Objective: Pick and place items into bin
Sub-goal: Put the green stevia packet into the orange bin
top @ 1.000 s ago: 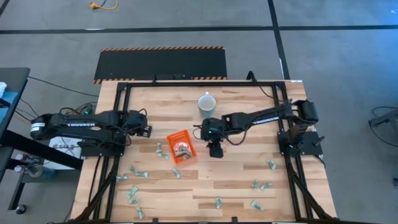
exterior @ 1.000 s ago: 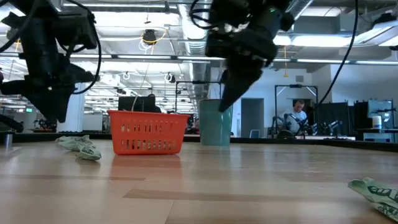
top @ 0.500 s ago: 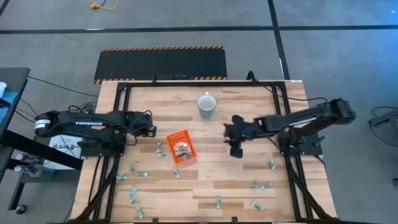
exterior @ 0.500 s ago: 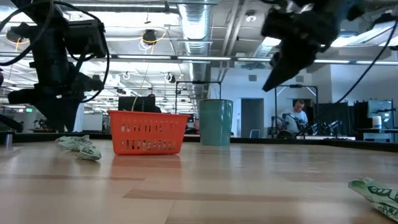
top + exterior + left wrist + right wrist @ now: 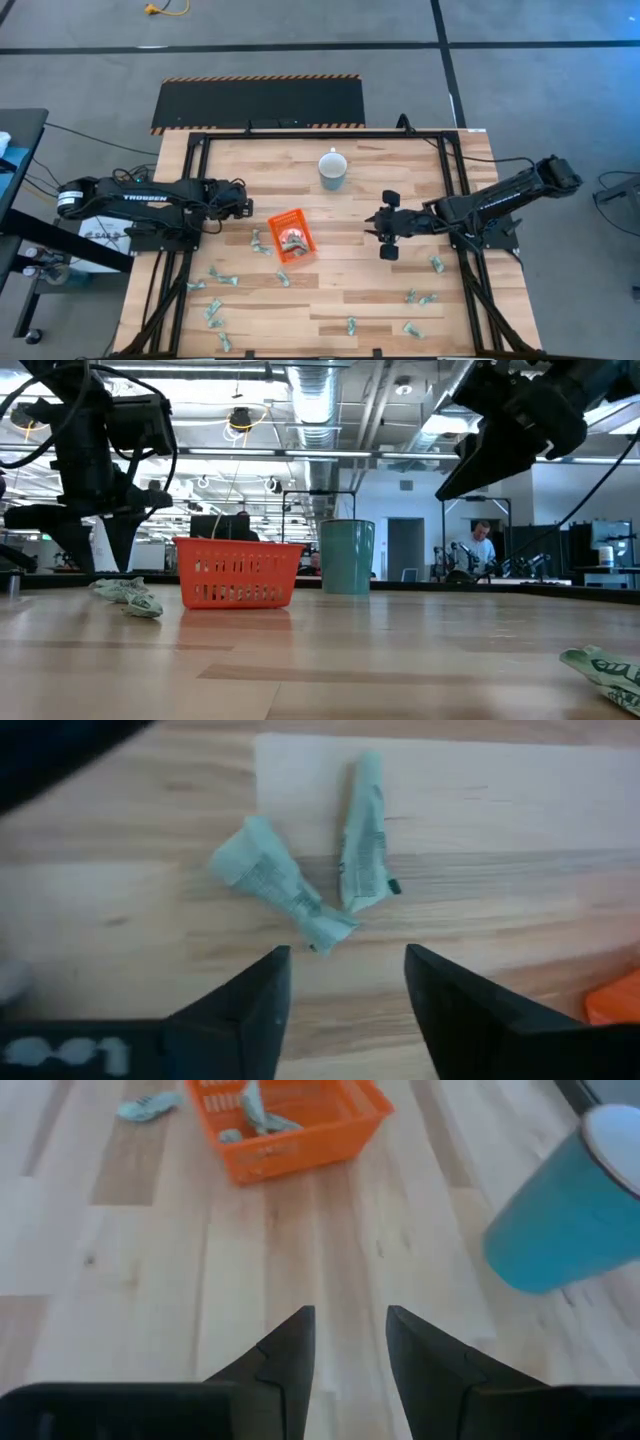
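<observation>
The orange bin [image 5: 291,236] stands mid-table with a few pale green-and-white items [image 5: 262,1120] in it. More items lie loose on the wood, two of them [image 5: 290,895] [image 5: 365,830] just left of the bin, right under my left gripper [image 5: 348,970]. That gripper [image 5: 243,208] hovers open above them and touches nothing. My right gripper [image 5: 372,222] hangs in the air right of the bin, pointing toward it, open [image 5: 350,1330] with nothing between its fingers.
A pale blue mug [image 5: 332,168] stands behind the bin toward the far edge. Loose items lie near the front left [image 5: 213,315], front middle [image 5: 351,324] and front right [image 5: 418,297] of the table. Bare wood lies between the bin and the right gripper.
My right gripper has gone from beside the bin toward the table's right edge, rising and turning its fingers from pointing down to pointing at the bin. My left gripper has edged toward the bin and opened.
</observation>
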### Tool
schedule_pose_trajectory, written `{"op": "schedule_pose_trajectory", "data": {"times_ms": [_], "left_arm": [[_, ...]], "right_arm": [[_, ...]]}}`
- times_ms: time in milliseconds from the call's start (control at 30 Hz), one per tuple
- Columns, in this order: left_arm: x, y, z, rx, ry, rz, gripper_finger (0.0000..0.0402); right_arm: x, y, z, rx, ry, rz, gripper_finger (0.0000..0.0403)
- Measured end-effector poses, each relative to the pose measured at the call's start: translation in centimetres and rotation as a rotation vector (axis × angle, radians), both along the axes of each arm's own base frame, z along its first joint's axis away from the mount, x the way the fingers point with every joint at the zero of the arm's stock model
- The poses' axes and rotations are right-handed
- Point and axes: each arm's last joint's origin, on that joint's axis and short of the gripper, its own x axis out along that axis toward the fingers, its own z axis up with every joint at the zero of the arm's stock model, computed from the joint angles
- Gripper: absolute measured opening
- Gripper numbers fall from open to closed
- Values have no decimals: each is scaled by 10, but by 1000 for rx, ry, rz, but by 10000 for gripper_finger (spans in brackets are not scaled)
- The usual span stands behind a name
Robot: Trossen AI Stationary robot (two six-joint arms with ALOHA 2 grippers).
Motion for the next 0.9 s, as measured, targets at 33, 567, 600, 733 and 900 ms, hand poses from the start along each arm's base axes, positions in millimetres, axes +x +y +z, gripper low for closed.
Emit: {"op": "schedule_pose_trajectory", "data": {"times_ms": [33, 567, 600, 733, 900], "left_arm": [[0, 0, 0, -9, 0, 10, 197], [14, 4, -28, -14, 161, 71, 222], [15, 5, -28, -12, 166, 70, 222], [15, 5, -28, 10, 175, 44, 216], [14, 6, -28, 43, 189, 2, 170]], "right_arm": [[0, 0, -1, 2, -8, 2, 119], [1, 2, -1, 12, -40, 11, 119], [1, 2, -1, 12, -41, 11, 119], [2, 3, -3, 11, -39, 11, 119], [6, 4, -9, 7, -23, 11, 119]]}}
